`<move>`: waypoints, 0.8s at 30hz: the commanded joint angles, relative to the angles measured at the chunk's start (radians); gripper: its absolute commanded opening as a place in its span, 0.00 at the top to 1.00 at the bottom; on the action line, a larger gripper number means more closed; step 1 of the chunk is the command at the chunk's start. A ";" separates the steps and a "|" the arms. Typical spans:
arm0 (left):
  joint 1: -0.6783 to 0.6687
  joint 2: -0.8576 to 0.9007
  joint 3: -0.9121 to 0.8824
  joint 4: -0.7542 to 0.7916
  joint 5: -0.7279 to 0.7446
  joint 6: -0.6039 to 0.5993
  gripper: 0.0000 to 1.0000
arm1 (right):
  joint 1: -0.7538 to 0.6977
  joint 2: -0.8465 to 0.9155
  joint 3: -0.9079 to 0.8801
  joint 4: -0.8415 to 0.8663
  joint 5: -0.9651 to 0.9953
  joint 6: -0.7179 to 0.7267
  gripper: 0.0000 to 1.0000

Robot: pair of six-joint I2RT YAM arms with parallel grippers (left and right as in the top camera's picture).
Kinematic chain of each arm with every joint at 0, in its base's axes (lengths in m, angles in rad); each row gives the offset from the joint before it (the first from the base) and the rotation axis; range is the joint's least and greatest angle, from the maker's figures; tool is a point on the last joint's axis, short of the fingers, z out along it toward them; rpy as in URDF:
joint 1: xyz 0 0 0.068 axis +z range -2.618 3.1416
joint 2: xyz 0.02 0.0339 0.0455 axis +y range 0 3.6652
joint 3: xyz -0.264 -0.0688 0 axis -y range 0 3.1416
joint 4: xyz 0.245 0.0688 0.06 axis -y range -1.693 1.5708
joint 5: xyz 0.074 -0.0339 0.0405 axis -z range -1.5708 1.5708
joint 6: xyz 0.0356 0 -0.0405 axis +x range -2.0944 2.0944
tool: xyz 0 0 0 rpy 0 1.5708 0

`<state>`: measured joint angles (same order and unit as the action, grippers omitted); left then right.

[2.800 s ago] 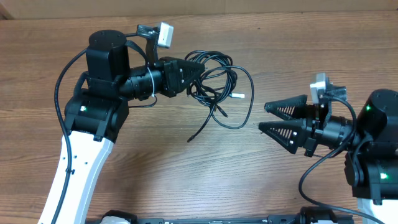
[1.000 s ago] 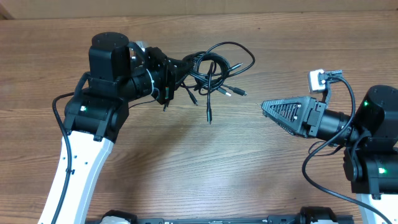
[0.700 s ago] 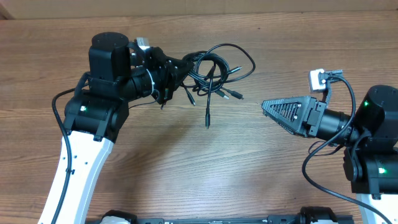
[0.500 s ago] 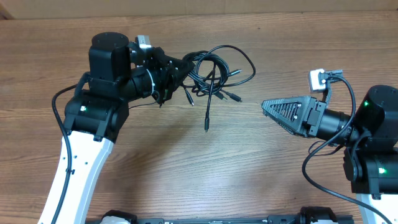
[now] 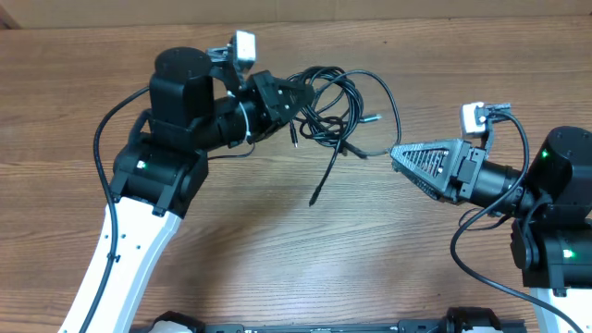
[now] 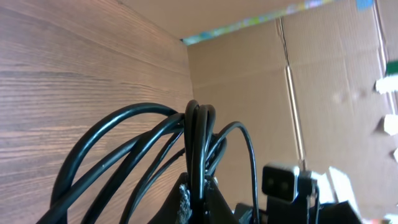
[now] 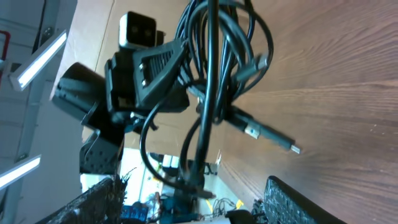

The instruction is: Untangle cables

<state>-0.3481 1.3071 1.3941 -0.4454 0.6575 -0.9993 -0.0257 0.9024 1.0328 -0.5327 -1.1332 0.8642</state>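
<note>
The cables (image 5: 328, 102) are a tangled bundle of thin black cords held above the wooden table. My left gripper (image 5: 294, 100) is shut on the bundle; in the left wrist view the cords (image 6: 193, 137) rise from its closed fingertips (image 6: 198, 194). One loose end (image 5: 314, 196) hangs low, and a silver-tipped plug (image 5: 373, 118) sticks out to the right. My right gripper (image 5: 399, 154) is open, turned on its side, at the bundle's right edge. In the right wrist view one cord (image 7: 208, 93) hangs between its wide-apart fingers (image 7: 193, 185), touching neither.
A cardboard wall (image 5: 416, 9) runs along the back of the table. Thick black arm wires (image 5: 462, 250) loop beside the left arm (image 5: 102, 148) and the right arm. Bare wood (image 5: 277, 259) lies in front.
My left arm has swung right and its wrist has turned, carrying the bundle up to the right gripper's tips. The right arm has barely moved over the last second.
</note>
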 commanded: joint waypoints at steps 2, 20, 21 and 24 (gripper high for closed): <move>-0.036 -0.013 0.024 0.021 0.032 0.103 0.96 | -0.002 -0.002 0.007 0.008 0.071 -0.001 0.30; -0.131 -0.013 0.024 0.146 0.120 0.208 0.96 | -0.002 0.078 0.007 0.011 0.107 -0.032 0.36; -0.131 -0.013 0.024 0.145 0.120 0.208 0.96 | -0.002 0.078 0.007 0.013 0.107 -0.032 0.37; -0.131 -0.011 0.024 0.145 0.112 0.211 0.96 | -0.002 0.078 0.007 0.027 0.090 -0.040 0.39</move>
<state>-0.4717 1.3071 1.3941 -0.3134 0.7521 -0.8268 -0.0257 0.9848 1.0328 -0.5232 -1.0218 0.8452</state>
